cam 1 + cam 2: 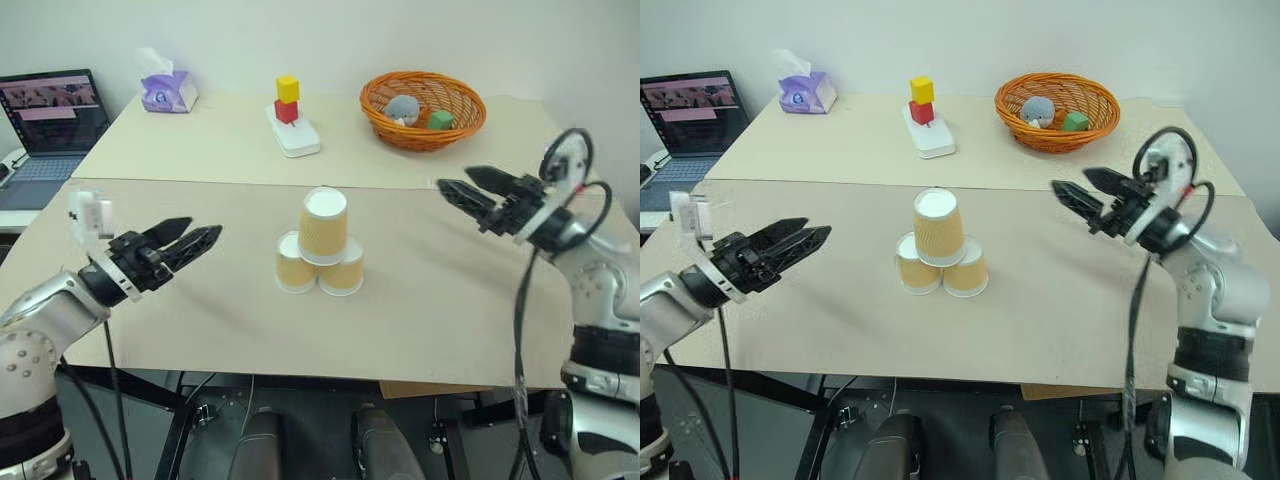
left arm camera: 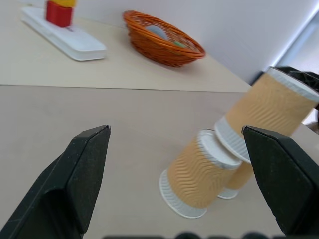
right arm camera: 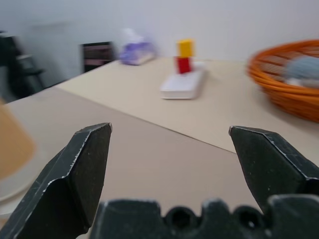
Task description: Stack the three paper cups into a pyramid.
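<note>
From the head camera, three paper cups (image 1: 320, 252) stand as a pyramid at the middle of the near tan surface (image 1: 430, 310). All are upside down, white bases up. Two cups sit side by side and touching, and the third cup (image 1: 324, 226) rests on top across both. The left gripper (image 1: 196, 241) hangs to the left of the stack, well apart from it, its jaws spread and holding nothing. The right gripper (image 1: 462, 186) hangs to the right and slightly farther back, also well apart, jaws spread and empty. At the back of the surface lies a white block (image 1: 293, 132) with a red cube (image 1: 286, 111) and a yellow cube (image 1: 288, 88) stacked on it. To its right sits an orange basket (image 1: 423, 109) holding a grey thing and a green cube. A purple tissue box (image 1: 168, 91) stands at the back left, and a laptop (image 1: 48, 115) lies beyond the surface's left edge.

In the left wrist view, the two black fingers (image 2: 79, 179) stand wide apart. The stack shows between them, nearer one finger, the top cup tilted in this view. The basket and white block lie beyond.

In the right wrist view, the fingers (image 3: 75, 174) are spread with bare surface between. One cup's side shows at the edge, blurred.
</note>
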